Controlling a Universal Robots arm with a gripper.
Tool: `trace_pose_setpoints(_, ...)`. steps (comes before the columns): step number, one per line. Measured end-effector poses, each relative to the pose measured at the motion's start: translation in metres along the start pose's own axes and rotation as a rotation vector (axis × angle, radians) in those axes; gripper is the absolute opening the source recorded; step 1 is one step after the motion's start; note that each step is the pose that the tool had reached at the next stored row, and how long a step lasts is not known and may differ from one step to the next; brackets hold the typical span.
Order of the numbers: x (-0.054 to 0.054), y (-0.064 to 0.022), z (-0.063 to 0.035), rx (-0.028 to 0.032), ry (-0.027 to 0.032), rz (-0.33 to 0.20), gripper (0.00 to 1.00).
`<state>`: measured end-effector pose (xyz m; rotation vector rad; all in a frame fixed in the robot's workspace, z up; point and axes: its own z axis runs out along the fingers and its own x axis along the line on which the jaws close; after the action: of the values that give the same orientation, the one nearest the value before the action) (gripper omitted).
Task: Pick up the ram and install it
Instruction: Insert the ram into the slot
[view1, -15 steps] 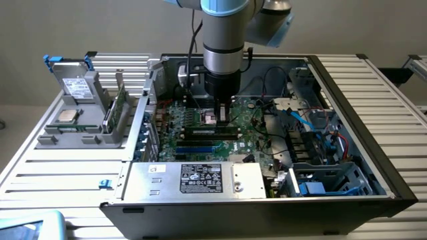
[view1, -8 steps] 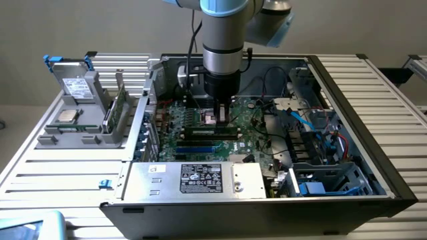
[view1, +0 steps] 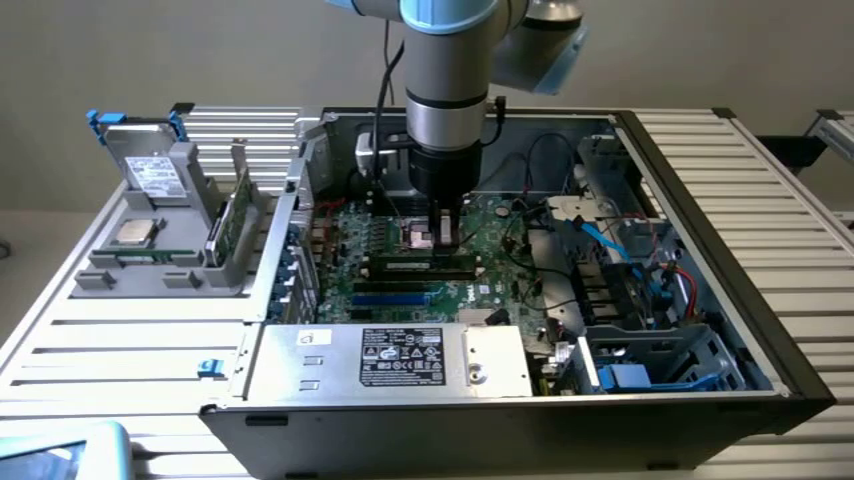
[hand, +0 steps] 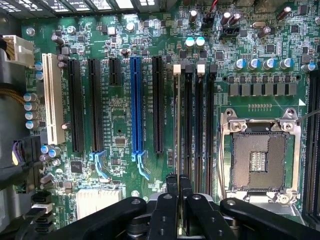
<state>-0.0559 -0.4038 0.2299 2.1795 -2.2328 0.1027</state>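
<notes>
The ram (hand: 177, 120) stands edge-on in the memory slots beside the empty processor socket (hand: 260, 160), running lengthwise along a slot. In the exterior view the ram (view1: 422, 266) is a dark stick lying across the middle of the motherboard inside the open computer case. My gripper (view1: 443, 240) reaches straight down into the case, right on top of the stick. In the wrist view my gripper (hand: 178, 186) has its two black fingers (hand: 171, 192) pressed close together, with the stick's near end between them. I cannot tell whether the stick is fully seated.
A grey holder (view1: 160, 270) on the exterior view's left carries a taller green card (view1: 234, 215), a silver processor chip (view1: 134, 232) and a drive (view1: 154, 175). The power supply (view1: 387, 355) bounds the board at the front. Cables and drive bays (view1: 627, 270) crowd the right. Black, blue (hand: 135, 105) and white (hand: 51, 95) expansion slots lie beside the memory slots.
</notes>
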Motion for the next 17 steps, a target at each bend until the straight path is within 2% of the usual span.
trace_pose_setpoints(5, -0.0013, 0.0001, 0.0001, 0.0028, -0.0001, 0.0, 0.13)
trace_pose_setpoints(17, -0.0034, 0.0023, 0.0024, 0.005, 0.0001, 0.0, 0.13)
